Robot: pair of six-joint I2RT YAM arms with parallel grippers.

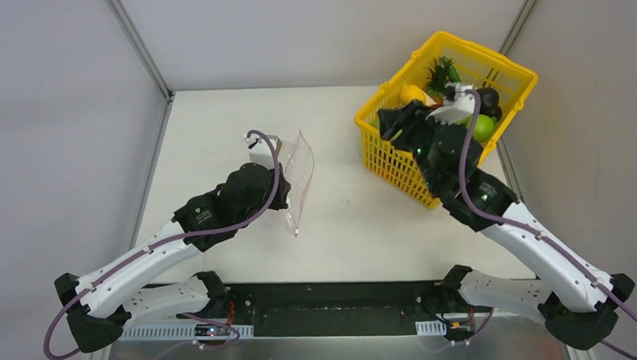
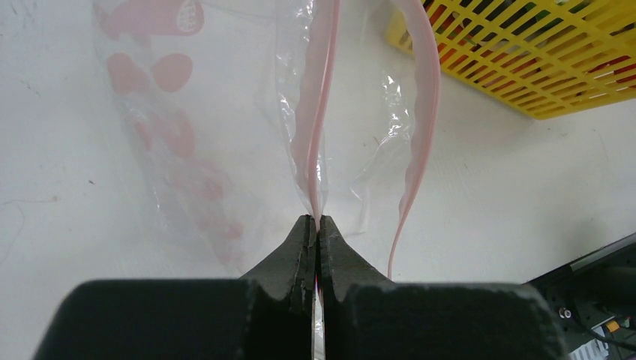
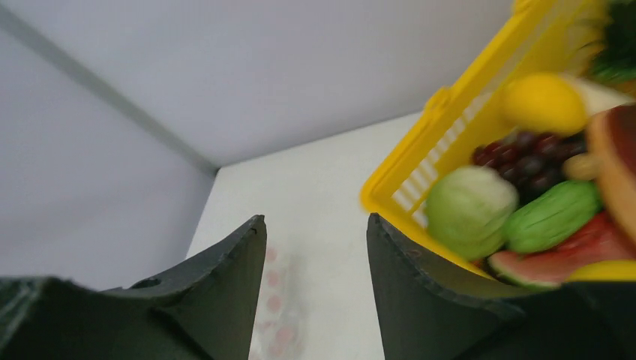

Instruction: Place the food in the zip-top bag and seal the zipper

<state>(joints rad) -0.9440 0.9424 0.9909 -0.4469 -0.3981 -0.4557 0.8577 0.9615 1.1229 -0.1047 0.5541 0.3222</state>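
The clear zip-top bag [image 1: 300, 171] with pink spots hangs over the table, left of centre. My left gripper [image 1: 284, 199] is shut on it; in the left wrist view the jaws [image 2: 316, 223] pinch one side of the pink zipper strip [image 2: 319, 112]. The other side of the strip [image 2: 424, 112] bows away, so the mouth gapes. My right gripper [image 1: 391, 122] is open and empty over the basket's left rim. The right wrist view shows it [image 3: 315, 225] beside a green cabbage [image 3: 469, 210], cucumber [image 3: 551, 217], purple grapes [image 3: 525, 154] and a yellow fruit [image 3: 544, 101].
The food lies in a yellow lattice basket [image 1: 396, 164] at the back right, whose corner also shows in the left wrist view [image 2: 540, 52]. A watermelon slice [image 3: 555, 259] lies in it too. White walls enclose the table on three sides.
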